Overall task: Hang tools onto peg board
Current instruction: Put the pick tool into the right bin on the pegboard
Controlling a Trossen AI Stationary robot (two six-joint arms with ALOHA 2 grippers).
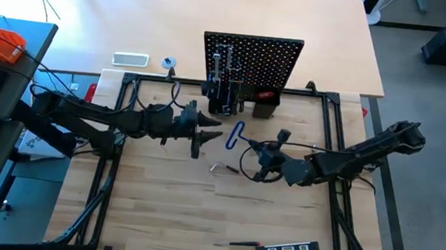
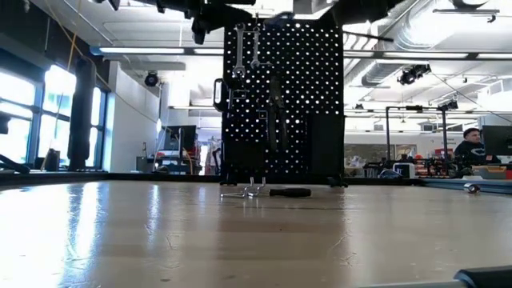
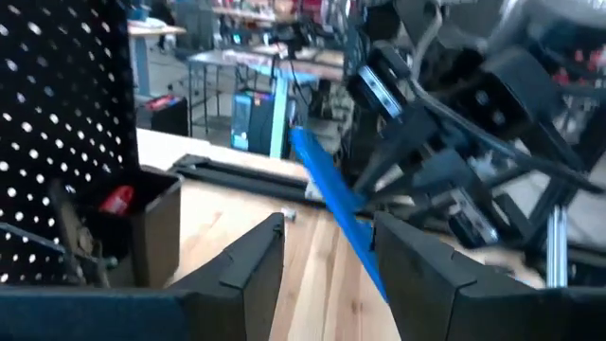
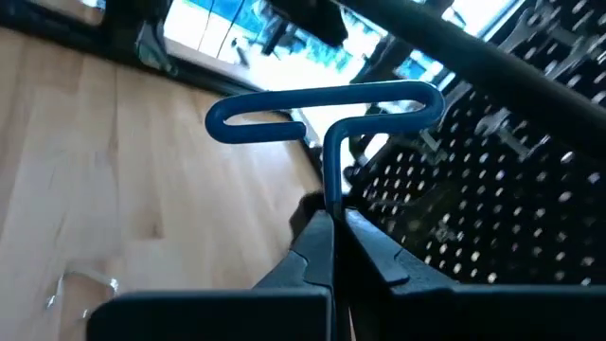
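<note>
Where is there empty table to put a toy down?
The wooden table is bare between the small silver tool and the level at the near edge. It is crowded just before the peg board, where the left claw and the right claw, gripping the blue-handled hex key, meet.

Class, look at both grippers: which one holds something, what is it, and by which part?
The right gripper is shut on the blue-handled hex key, pinching its metal shaft below the handle. The left gripper is open, holding nothing.

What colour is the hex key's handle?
Blue, clearest in the right wrist view: hex key handle.
</note>
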